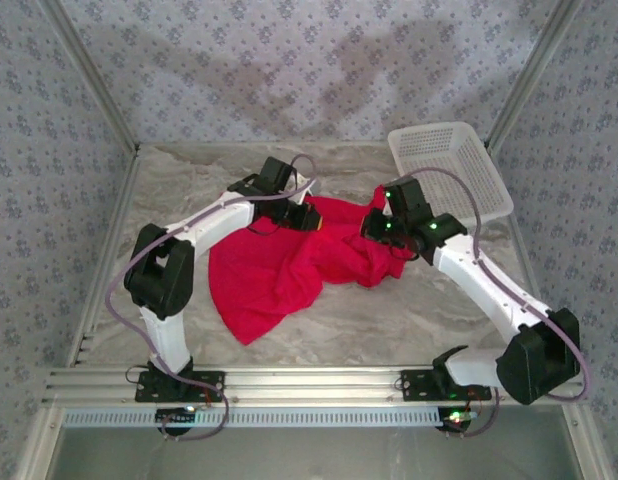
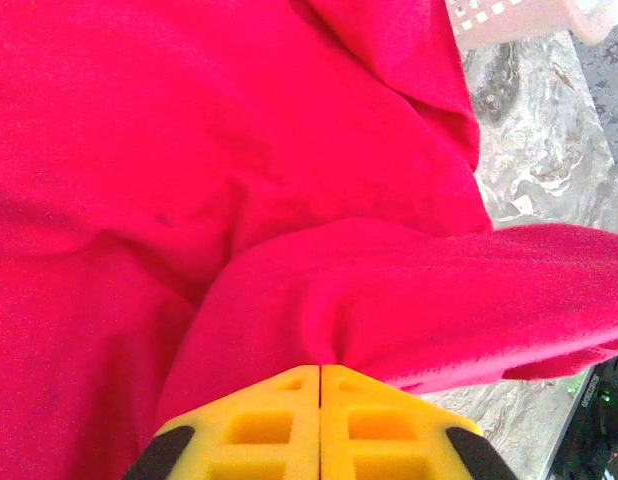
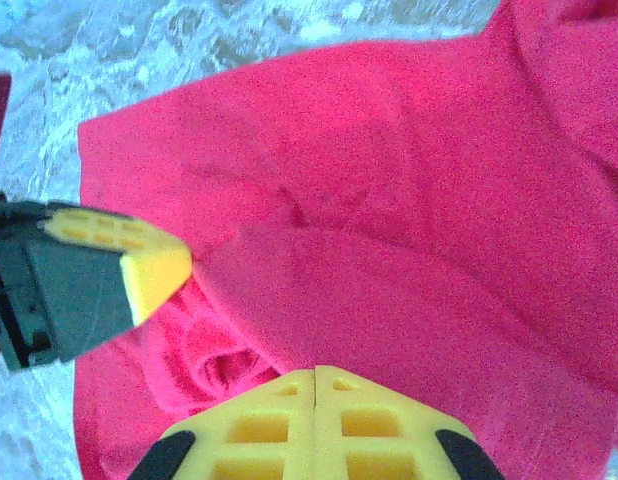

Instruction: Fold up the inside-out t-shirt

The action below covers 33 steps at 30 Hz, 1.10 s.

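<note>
The bright red t-shirt lies crumpled in the middle of the marble table, its lower part spreading toward the near left. My left gripper sits at the shirt's far edge, and its yellow fingers are shut on a puckered fold of red cloth. My right gripper is at the shirt's right side, shut on another fold. In the right wrist view the left gripper's yellow pad pinches the same stretched band of cloth. The neck tag is hidden.
A white mesh basket stands at the back right of the table, close behind the right arm; its corner appears in the left wrist view. Bare marble tabletop lies in front of the shirt. Patterned walls enclose the table.
</note>
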Each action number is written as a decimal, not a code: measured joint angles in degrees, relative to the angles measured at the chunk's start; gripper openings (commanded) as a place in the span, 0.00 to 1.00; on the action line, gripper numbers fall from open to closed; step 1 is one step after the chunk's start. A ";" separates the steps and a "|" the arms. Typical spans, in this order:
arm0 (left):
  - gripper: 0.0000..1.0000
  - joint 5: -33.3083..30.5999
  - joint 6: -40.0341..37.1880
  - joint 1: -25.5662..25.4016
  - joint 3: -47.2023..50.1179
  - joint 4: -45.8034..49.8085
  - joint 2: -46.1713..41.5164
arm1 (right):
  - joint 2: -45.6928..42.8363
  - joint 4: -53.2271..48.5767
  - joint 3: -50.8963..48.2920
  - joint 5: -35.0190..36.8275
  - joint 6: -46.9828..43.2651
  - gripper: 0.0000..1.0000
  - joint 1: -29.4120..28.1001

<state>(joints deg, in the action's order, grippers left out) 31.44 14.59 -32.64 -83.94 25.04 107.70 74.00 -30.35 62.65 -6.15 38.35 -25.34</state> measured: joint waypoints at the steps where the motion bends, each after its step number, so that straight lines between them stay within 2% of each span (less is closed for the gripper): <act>1: 0.15 -0.26 -0.15 -0.13 0.00 0.07 0.00 | 0.66 -0.28 0.50 0.04 -0.24 0.00 0.66; 4: 0.40 -1.92 -0.57 -0.55 0.09 0.48 -0.04 | 3.96 -0.33 1.16 0.42 -1.75 0.00 2.43; 5: 0.43 -2.93 -0.83 -0.90 0.35 0.50 -0.22 | 5.03 -0.33 1.16 0.37 -1.99 0.00 2.97; 7: 0.45 -5.42 -1.29 -1.40 1.11 1.03 -0.92 | 7.58 -0.33 1.31 0.04 -2.69 0.00 4.00; 11: 0.33 -11.69 -0.81 -5.35 1.55 3.65 -2.95 | 11.80 -0.24 2.47 -0.98 -3.30 0.00 5.16; 13: 0.29 -13.27 2.23 -8.24 0.90 4.63 -3.08 | 12.07 -0.07 2.56 -1.25 -3.30 0.00 5.22; 15: 0.30 -13.22 9.27 -11.17 1.03 3.56 -3.08 | 12.02 -0.07 2.78 -1.60 -3.28 0.00 5.22; 18: 0.44 -12.68 20.17 -14.08 3.52 -2.21 -2.75 | 12.02 0.15 3.28 -2.05 -3.28 0.00 5.22; 20: 0.49 -12.94 25.97 -14.99 4.20 -4.28 -1.27 | 12.02 0.20 3.39 -2.21 -3.28 0.00 5.22; 24: 0.68 -15.08 33.55 -15.28 4.17 -6.60 2.43 | 11.85 0.15 3.39 -2.25 -3.28 0.00 5.22; 25: 0.69 -15.93 34.91 -15.28 4.13 -7.19 3.21 | 11.67 0.13 3.39 -2.25 -3.28 0.00 5.22; 30: 0.67 -19.67 38.47 -15.26 0.04 -7.74 7.39 | 10.34 0.22 3.39 -2.64 -3.23 0.00 5.22; 31: 0.63 -20.44 38.75 -15.26 -1.53 -7.80 8.57 | 10.16 0.28 3.39 -2.67 -3.23 0.00 5.18; 33: 0.47 -21.29 39.26 -15.26 -3.63 -7.91 10.29 | 9.99 0.42 3.39 -2.67 -3.23 0.00 4.98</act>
<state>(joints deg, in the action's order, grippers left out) 10.15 53.84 -47.90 -87.57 17.12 117.99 83.99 -29.93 66.04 -8.82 35.11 -20.36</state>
